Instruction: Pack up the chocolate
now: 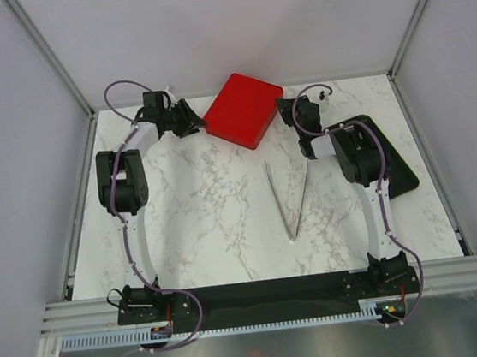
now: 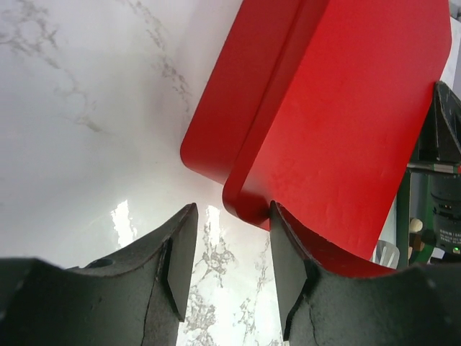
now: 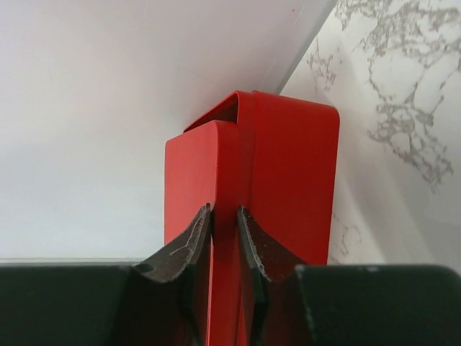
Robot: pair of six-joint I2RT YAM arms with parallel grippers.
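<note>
A closed red box [image 1: 243, 109] lies at the back middle of the marble table. My left gripper [image 1: 187, 120] is open at the box's left corner; in the left wrist view [image 2: 232, 216] its right finger touches the corner of the box [image 2: 346, 108], and bare marble shows between the jaws. My right gripper [image 1: 287, 108] is at the box's right side; in the right wrist view [image 3: 223, 213] it is shut on a thin edge of the red box [image 3: 288, 173]. No chocolate pieces show clearly in any view.
Long metal tweezers [image 1: 288, 194] lie in a V on the marble in front of the box. A black tray [image 1: 397, 169] sits at the right under my right arm. The back wall stands close behind the box.
</note>
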